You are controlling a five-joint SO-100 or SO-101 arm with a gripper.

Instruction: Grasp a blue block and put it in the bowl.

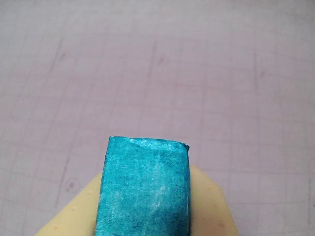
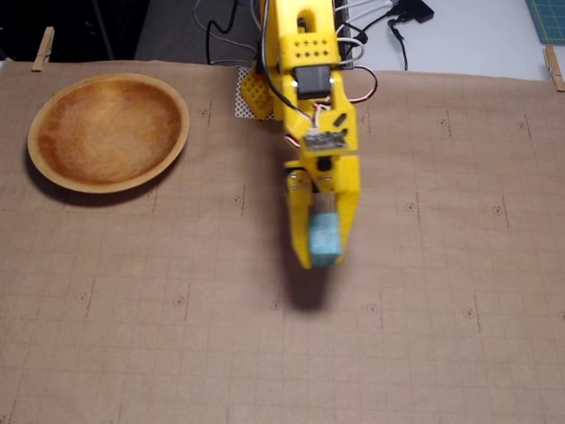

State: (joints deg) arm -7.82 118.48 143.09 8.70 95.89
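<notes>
My yellow gripper (image 2: 323,252) is shut on the blue block (image 2: 324,240), a small light-blue cube held between the two fingers above the mat, with its shadow on the mat just below. In the wrist view the blue block (image 1: 145,189) fills the lower middle, with a yellow finger (image 1: 211,211) behind and beside it. The wooden bowl (image 2: 55,168) sits at the far left of the fixed view, well apart from the gripper, and holds nothing. The bowl is out of the wrist view.
A brown gridded mat (image 2: 424,336) covers the table. The arm's yellow base (image 2: 300,53) and its cables stand at the top middle. Wooden clothespins (image 2: 42,49) clip the mat's far edge at both corners.
</notes>
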